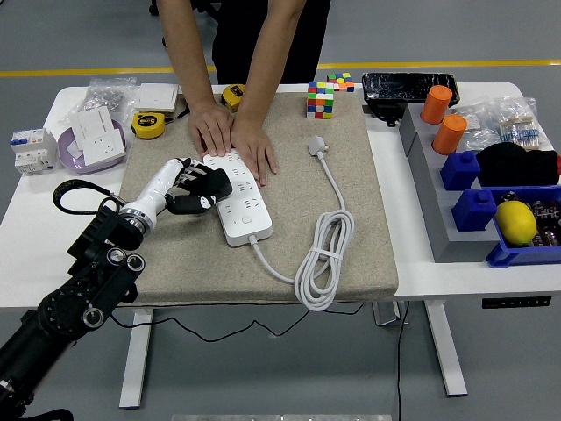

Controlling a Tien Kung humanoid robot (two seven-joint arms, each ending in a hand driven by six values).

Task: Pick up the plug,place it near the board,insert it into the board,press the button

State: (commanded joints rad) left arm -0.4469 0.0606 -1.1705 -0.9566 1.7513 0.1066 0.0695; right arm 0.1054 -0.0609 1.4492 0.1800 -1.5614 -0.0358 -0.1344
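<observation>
The white power strip (238,200) lies on the beige mat (351,263), its cord (323,254) looping to the right and ending in a white plug (317,146) near the mat's far edge. My left hand (200,189), black with a white wrist, sits against the strip's left edge around its middle. Its dark mass overlaps the strip, and anything black inside it cannot be told apart from the hand. A person at the far side presses both hands (235,139) flat on the strip's far end. My right arm is out of view.
A Rubik's cube (320,99) stands at the mat's far edge. Tape measures (149,124), a socket in a purple bowl (96,145) and a breaker (29,149) lie far left. Grey and blue bins (491,202) with orange cups and a yellow ball fill the right side.
</observation>
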